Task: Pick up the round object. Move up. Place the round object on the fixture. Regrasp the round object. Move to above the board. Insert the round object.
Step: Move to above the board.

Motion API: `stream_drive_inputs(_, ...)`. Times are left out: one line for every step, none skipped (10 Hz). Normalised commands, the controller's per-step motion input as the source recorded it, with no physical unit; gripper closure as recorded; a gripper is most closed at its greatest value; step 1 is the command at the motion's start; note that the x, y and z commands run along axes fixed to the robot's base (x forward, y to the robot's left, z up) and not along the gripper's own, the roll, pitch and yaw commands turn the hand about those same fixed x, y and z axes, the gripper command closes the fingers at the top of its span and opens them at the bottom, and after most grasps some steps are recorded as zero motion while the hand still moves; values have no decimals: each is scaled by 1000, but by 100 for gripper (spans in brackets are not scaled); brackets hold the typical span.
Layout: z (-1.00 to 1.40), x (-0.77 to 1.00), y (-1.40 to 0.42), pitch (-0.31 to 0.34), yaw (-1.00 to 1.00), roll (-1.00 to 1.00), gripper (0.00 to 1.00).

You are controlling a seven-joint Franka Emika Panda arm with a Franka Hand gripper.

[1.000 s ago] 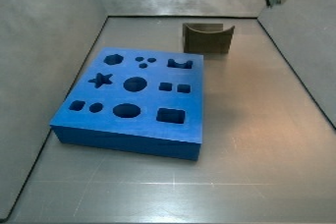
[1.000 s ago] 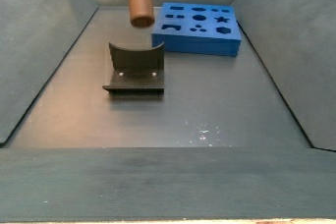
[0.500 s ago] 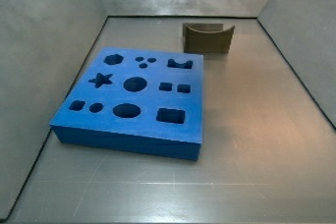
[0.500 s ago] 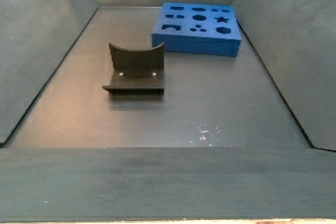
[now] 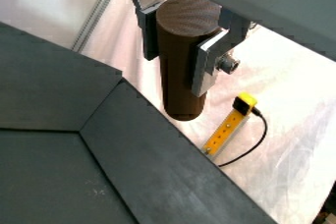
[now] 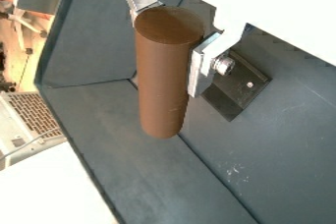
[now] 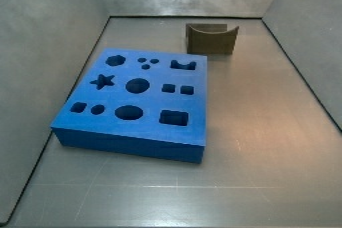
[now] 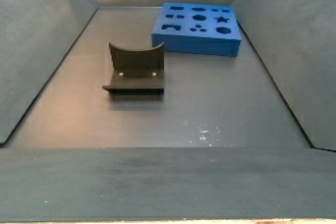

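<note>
My gripper (image 5: 180, 33) is shut on the round object (image 5: 180, 66), a brown wooden peg that hangs lengthwise from the silver fingers (image 5: 207, 63) in both wrist views (image 6: 167, 71). Gripper and peg are out of both side views, above their top edges. The fixture (image 7: 211, 38), a dark olive block with a curved notch, stands on the floor at the back of a side view and also shows nearer in a side view (image 8: 134, 69). The blue board (image 7: 138, 100) with dark shaped holes lies flat on the floor and also shows further back in a side view (image 8: 198, 28).
Grey walls (image 8: 46, 51) slope up around the floor on all sides. In a wrist view a yellow tool with a cable (image 5: 230, 127) lies outside the enclosure; in a wrist view a laptop keyboard (image 6: 31, 120) sits beyond the wall.
The gripper with the peg has risen: the peg hung in view one second ago, only its tip showed half a second ago, and now it is out of both side views.
</note>
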Motion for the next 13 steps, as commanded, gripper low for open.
stream_drive_inputs(234, 20, -30, 209, 90, -60, 100)
stream_drive_inputs(-473, -428, -1000, -50, -146, -1000, 100)
stream_drive_inputs(-491, -428, -1000, -64, -144, -1000, 100)
stream_drive_inputs(-495, -437, -1000, -71, -139, -1000, 100)
stream_drive_inputs(-498, -463, -1000, -65, -134, -1000, 100)
stream_drive_inputs(-495, -470, -1000, -66, -132, -1000, 100)
stream_drive_inputs(-496, -487, -1000, -60, -129, -1000, 100)
stream_drive_inputs(-496, -495, -1000, -56, -127, -1000, 100)
stream_drive_inputs(-491, -518, -1000, -52, -123, -1000, 100)
stream_drive_inputs(-461, -501, -942, -50, -120, -1000, 100)
stream_drive_inputs(-211, -261, -431, -43, -112, -1000, 100)
stream_drive_inputs(-92, -145, -195, -36, -108, -1000, 100)
stream_drive_inputs(-28, -115, -67, -33, -103, -1000, 100)
